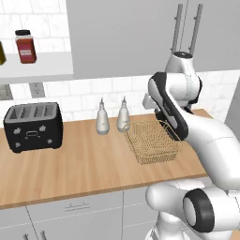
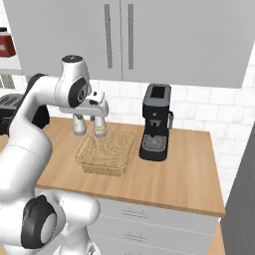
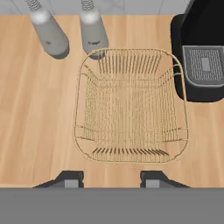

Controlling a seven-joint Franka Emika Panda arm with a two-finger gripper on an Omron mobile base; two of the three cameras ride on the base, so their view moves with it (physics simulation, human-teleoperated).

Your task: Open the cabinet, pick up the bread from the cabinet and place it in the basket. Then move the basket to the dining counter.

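The cabinet hangs over the worktop with both light-grey doors shut, and its two bar handles stand side by side. The bread is hidden. The golden wire basket sits empty on the wood worktop, also seen as the basket and the basket. My gripper hovers above the basket's near rim, pointing straight down. It is open, with nothing between its fingers. In the right base view my gripper hangs well below the cabinet handles.
A black coffee machine stands just right of the basket. Two grey shakers stand behind the basket by the tiles. A black toaster sits at the left. A jar rests on an open shelf. Drawers run under the worktop.
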